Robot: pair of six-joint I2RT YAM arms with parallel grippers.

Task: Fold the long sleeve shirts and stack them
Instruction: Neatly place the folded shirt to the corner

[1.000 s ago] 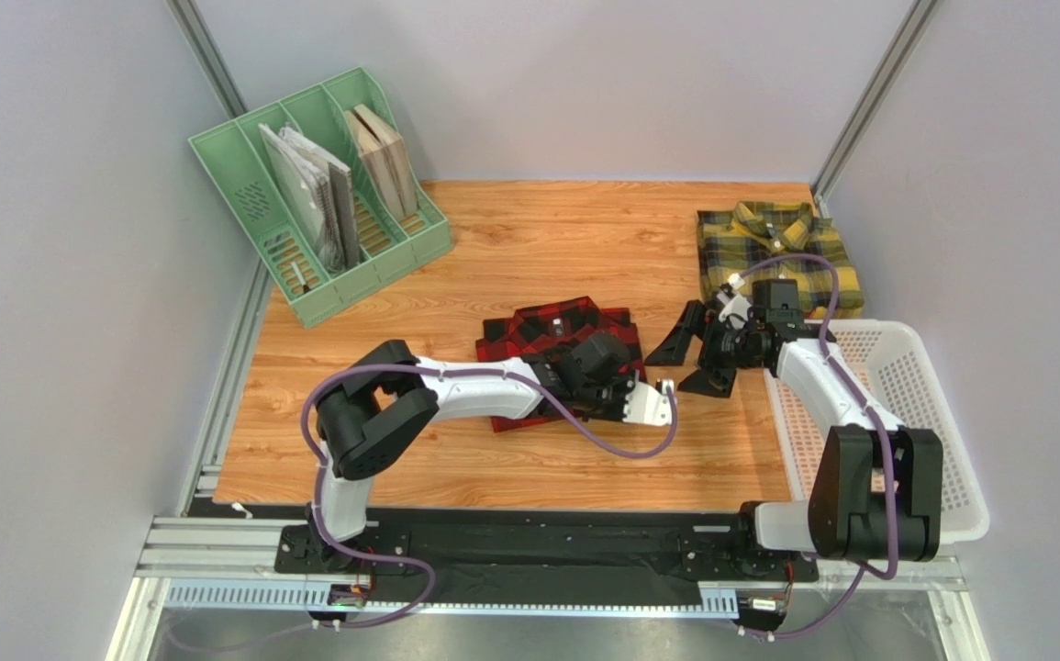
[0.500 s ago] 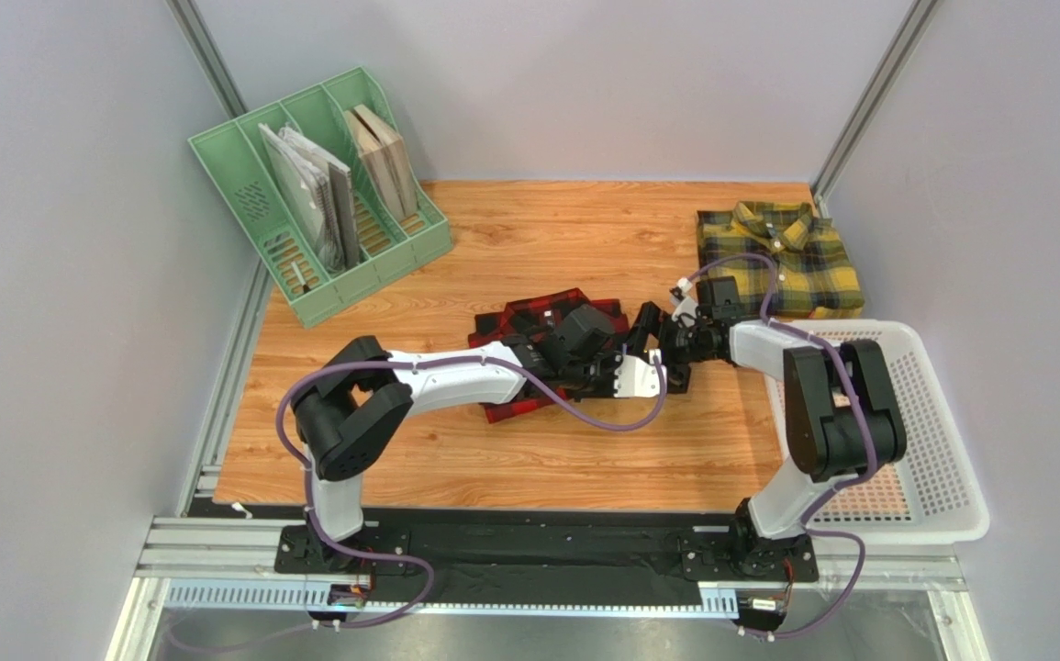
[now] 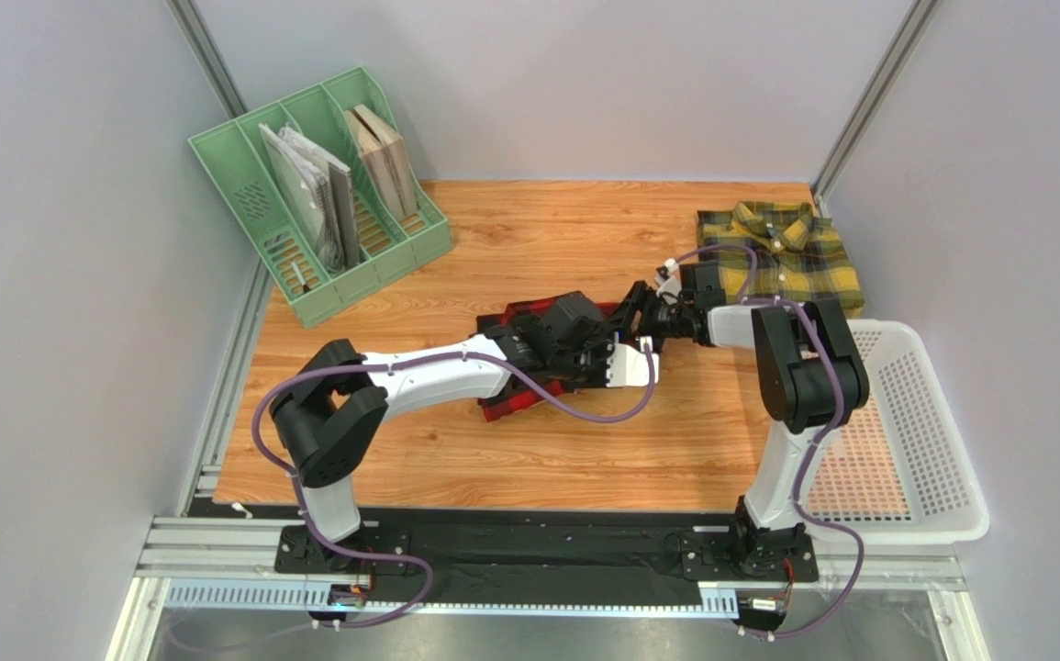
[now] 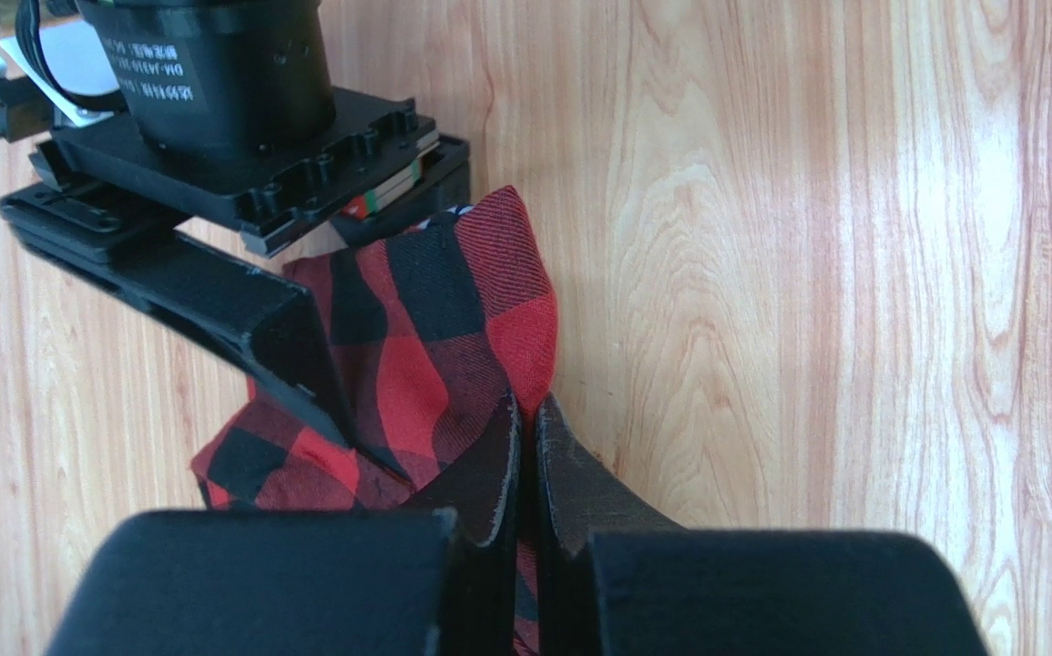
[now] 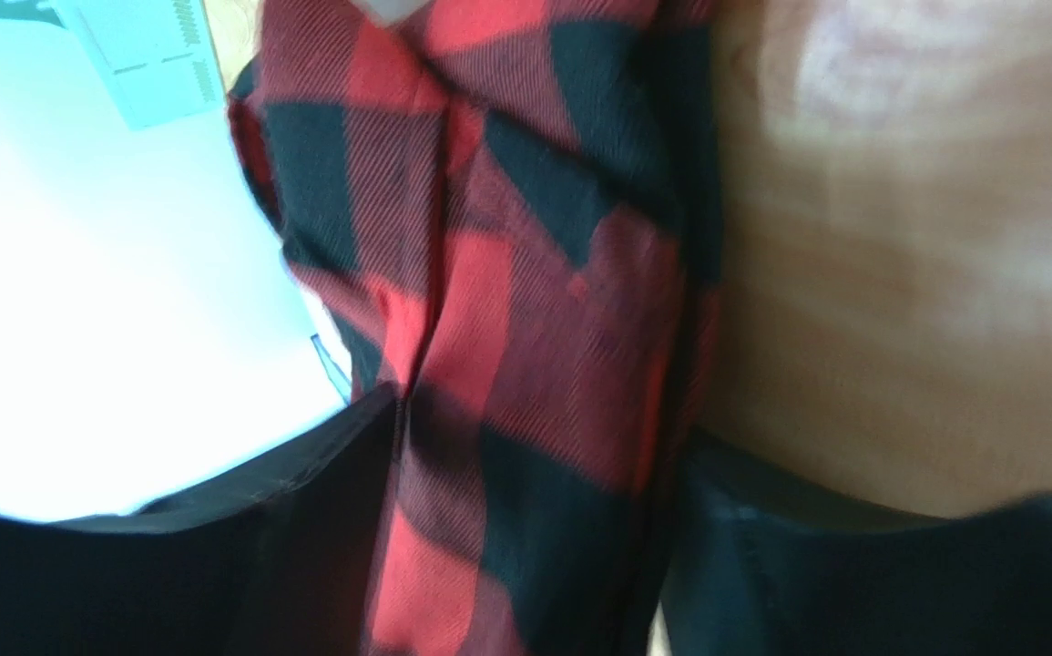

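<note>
centre: red-and-black plaid flannel shirt [image 3: 510, 401] lies bunched on the light wooden tabletop [image 3: 590, 234], under both wrists.
left arm: left gripper [image 4: 524, 424] has its fingers pressed together, pinching a strip of the red cloth.
right arm: right gripper [image 5: 534, 438] has its jaws apart with a fold of the same shirt between them; cannot tell whether they clamp it.
far right corner: yellow-and-dark-green plaid shirt [image 3: 804, 269] lies folded flat, collar showing, well apart from the red one.
right edge: white perforated plastic basket [image 3: 928, 413] sits just beside the yellow shirt.

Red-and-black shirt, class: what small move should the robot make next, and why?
Probably close the right gripper firmly on the red-and-black shirt. Cloth sits between its fingers, but a firm pinch isn't evident, while the left gripper is shut on that shirt close by.
</note>
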